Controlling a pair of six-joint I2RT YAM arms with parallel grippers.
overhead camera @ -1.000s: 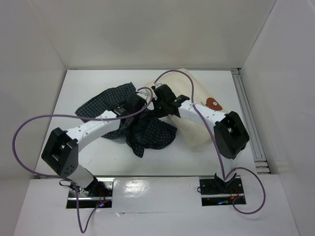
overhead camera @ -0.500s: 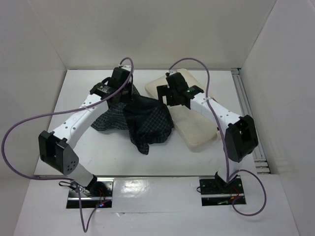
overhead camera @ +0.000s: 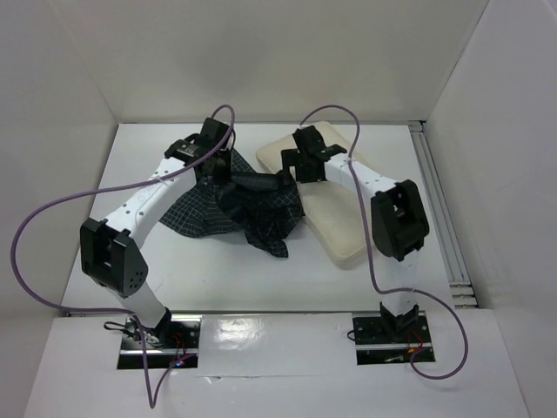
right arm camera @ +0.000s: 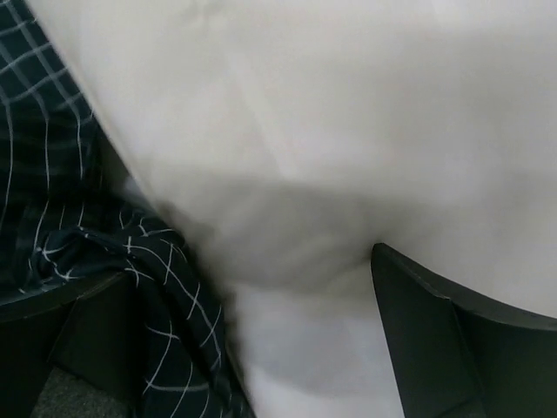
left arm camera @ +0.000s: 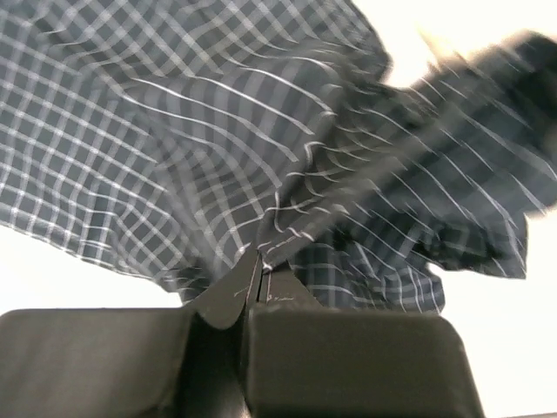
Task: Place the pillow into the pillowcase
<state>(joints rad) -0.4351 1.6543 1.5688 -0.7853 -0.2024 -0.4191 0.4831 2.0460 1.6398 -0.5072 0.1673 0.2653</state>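
Note:
The cream-white pillow [overhead camera: 335, 213] lies at an angle on the right half of the table. The dark checked pillowcase [overhead camera: 257, 209] is bunched to its left, and one fold overlaps the pillow's left edge. My left gripper [overhead camera: 226, 170] is at the pillowcase's far side. In the left wrist view it [left arm camera: 259, 261] is shut on a pinch of the pillowcase [left arm camera: 218, 131]. My right gripper [overhead camera: 291, 170] is at the pillow's far-left corner. In the right wrist view it [right arm camera: 248, 266] stands open, with the pillow [right arm camera: 348, 131] filling the space between its fingers and the pillowcase [right arm camera: 52, 218] at its left.
White walls close in the table on the left, back and right. A metal rail [overhead camera: 439, 209] runs along the right edge. Purple cables [overhead camera: 52, 218] loop off both arms. The arm bases [overhead camera: 157, 335] sit at the near edge.
My left arm shut on the pillowcase, rose a little toward the far side and dragged it along. My right gripper opened and moved to the pillow's far-left corner.

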